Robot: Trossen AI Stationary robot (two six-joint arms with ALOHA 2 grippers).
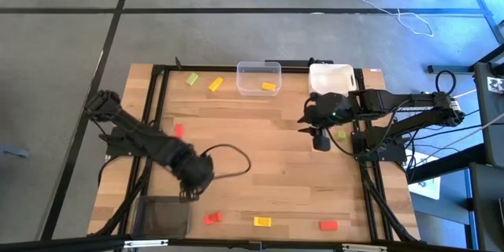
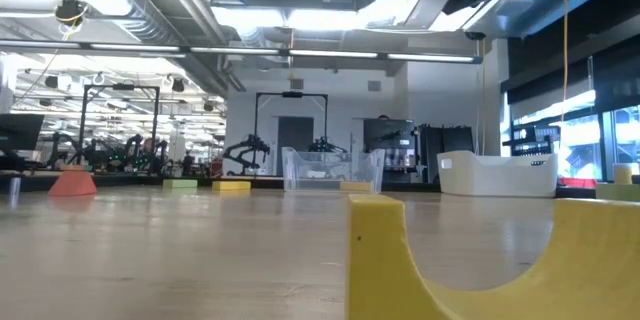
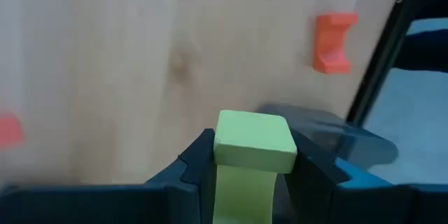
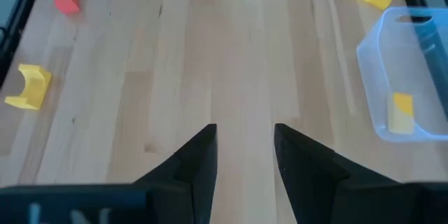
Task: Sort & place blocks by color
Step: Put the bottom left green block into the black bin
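No brand, label or writing can be read anywhere on the table or the bins.

At the near edge of the wooden table [image 1: 268, 157], three blocks lie in a row: a red block [image 1: 211, 218], a yellow block [image 1: 262, 221] and an orange-red block [image 1: 328, 224]. The yellow one fills the foreground of the low view, showing an arched cut-out. A dark grey container [image 1: 164, 216] sits at the near left corner.

The left gripper [image 1: 191, 191] hangs just above that container's far edge. Its fingers [image 3: 199, 164] are partly closed and clamp a light green block [image 3: 252, 140] between them; in the left wrist view the block sits squarely in the jaws, with the container's dark rim beyond it.

Farther in, another red block [image 1: 179, 130] lies on the left side near the left arm.

The right gripper [image 1: 320, 139] hovers over the right part of the table, near its right rail. Its fingers [image 4: 199, 154] stand apart with bare wood between them, holding nothing. A small green block [image 1: 341, 135] lies just beside it.

At the far edge stand a clear bin [image 1: 258, 78] with one yellow block [image 1: 268, 87] inside, and a white bin [image 1: 331, 77] to its right. Left of the clear bin lie a yellow-orange block [image 1: 215, 84] and a green block [image 1: 192, 79].
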